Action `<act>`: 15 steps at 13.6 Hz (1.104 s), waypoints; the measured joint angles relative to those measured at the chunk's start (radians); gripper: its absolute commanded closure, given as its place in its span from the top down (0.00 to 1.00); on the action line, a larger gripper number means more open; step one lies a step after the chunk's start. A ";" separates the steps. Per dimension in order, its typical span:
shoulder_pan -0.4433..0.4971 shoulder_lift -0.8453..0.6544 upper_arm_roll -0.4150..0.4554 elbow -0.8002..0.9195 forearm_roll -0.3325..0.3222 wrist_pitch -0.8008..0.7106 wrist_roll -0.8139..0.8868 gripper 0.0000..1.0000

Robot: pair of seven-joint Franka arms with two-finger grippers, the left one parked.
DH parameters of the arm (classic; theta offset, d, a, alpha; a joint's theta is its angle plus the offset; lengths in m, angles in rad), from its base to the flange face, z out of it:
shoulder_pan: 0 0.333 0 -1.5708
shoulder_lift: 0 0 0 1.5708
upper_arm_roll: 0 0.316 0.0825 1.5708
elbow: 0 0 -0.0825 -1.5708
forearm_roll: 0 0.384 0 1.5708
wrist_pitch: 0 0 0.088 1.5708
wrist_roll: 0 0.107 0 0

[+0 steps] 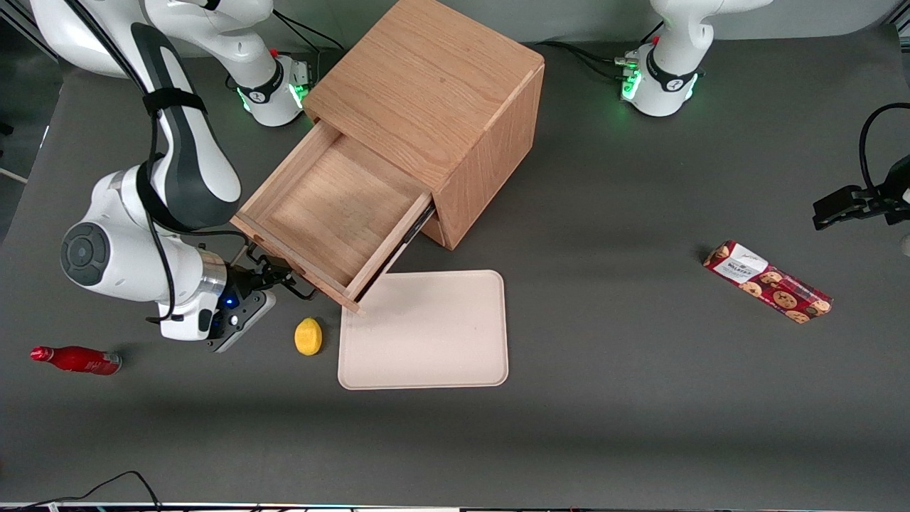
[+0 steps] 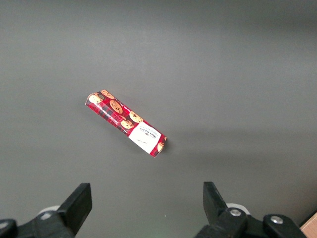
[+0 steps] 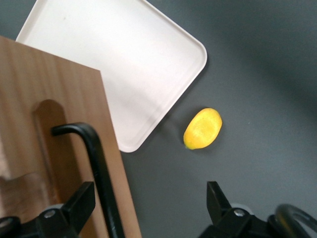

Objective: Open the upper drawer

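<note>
The upper drawer (image 1: 330, 210) of the oak cabinet (image 1: 434, 92) stands pulled far out, its shallow wooden tray showing and bare inside. Its thin black bar handle (image 3: 94, 163) sits on the drawer front (image 3: 49, 124). My gripper (image 1: 274, 277) is at the drawer front, nearer the front camera than the cabinet, and it is open. The handle runs between the fingers, close to one fingertip (image 3: 81, 198) and far from the other (image 3: 215, 198). The lower drawer is hidden under the upper one.
A cream tray (image 1: 424, 331) lies flat on the table just in front of the drawer; it also shows in the right wrist view (image 3: 114, 59). A yellow lemon (image 1: 308, 336) lies beside it. A red bottle (image 1: 77, 360) lies toward the working arm's end. A cookie packet (image 1: 768, 281) lies toward the parked arm's end.
</note>
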 measured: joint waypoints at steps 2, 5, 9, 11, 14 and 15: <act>0.001 -0.002 0.000 0.022 -0.001 -0.033 0.000 1.00; 0.000 -0.024 -0.004 0.037 -0.039 -0.066 0.008 1.00; -0.003 -0.132 -0.030 0.052 -0.159 -0.159 0.061 1.00; -0.004 -0.198 -0.071 0.053 -0.181 -0.195 0.126 1.00; -0.006 -0.292 -0.122 0.053 -0.184 -0.239 0.331 1.00; -0.006 -0.324 -0.131 0.053 -0.185 -0.254 0.405 1.00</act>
